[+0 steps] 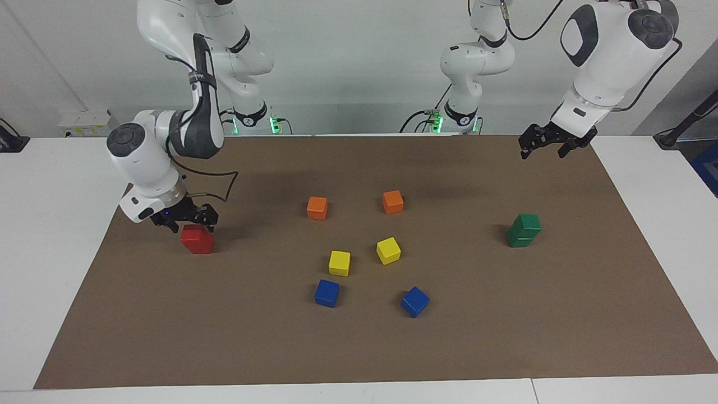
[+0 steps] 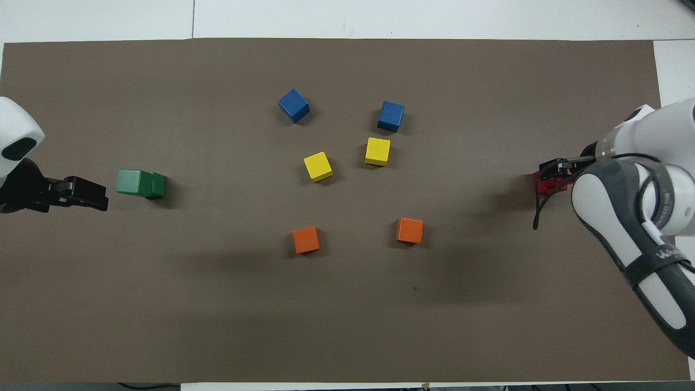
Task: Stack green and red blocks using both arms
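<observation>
Clock is laid on the brown mat [image 2: 163, 304] from above, 12 pointing away from the robots.

- Closest in: one orange cube [image 2: 305, 239] at about 7 and another orange [image 2: 409, 230] at about 5, both near the centre.
- Green stack [image 1: 523, 230] sits out at 9, toward the left arm's end. It's two green blocks, one on the other, with the top one a bit skewed.
- Left claw [image 1: 543, 151] hangs high over the mat's edge around 9, well clear of the green stack. Fingers are spread wide with nothing in them.
- Red block [image 1: 197, 239] is out at 3, at the right arm's end. Can't tell whether a second red one is under it.
- Right claw [image 1: 188, 221] is right over the red block, fingers apart and not gripping it. Can't tell if a tip brushes the top.
- Next out: yellow cubes at 11 [image 2: 317, 166] and 1 [image 2: 377, 151].
- Farthest: blue cubes, also 11 [image 2: 294, 105] and 1 [image 2: 391, 116], just past the yellows.
</observation>
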You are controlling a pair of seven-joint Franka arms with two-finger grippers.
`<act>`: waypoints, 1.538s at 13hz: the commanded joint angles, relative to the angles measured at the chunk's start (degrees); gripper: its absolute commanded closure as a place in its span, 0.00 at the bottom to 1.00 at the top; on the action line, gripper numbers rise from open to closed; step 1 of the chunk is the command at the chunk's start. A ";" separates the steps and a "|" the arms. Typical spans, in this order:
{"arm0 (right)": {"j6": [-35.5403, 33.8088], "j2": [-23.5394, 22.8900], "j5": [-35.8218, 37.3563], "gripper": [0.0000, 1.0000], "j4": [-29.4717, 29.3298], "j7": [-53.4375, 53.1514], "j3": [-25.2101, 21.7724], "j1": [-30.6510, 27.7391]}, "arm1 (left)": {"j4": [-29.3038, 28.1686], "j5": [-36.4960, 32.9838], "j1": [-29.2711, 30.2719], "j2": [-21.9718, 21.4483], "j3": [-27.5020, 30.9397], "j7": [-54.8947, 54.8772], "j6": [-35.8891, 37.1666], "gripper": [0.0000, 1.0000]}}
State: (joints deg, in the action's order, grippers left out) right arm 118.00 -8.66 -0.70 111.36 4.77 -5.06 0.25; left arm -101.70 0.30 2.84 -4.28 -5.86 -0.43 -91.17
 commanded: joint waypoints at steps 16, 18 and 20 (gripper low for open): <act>-25.44 10.25 -0.27 0.00 -15.46 1.03 3.29 -0.60 | 5.81 -0.39 -4.24 3.84 2.08 0.52 1.87 0.00; -24.92 10.15 0.34 0.00 -15.38 0.95 3.74 -0.61 | 5.90 -0.39 -4.07 2.88 2.17 0.43 1.96 0.00; -24.66 10.06 3.49 0.00 -15.73 0.86 3.74 -0.43 | 6.34 -0.30 -3.98 2.78 2.17 0.43 2.31 0.00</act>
State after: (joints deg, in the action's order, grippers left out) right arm 93.52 2.37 0.45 97.27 4.77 -2.37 1.06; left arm -96.32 0.30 -0.49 -1.04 -4.42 -0.31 -90.00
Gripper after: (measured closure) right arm 0.000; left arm 0.000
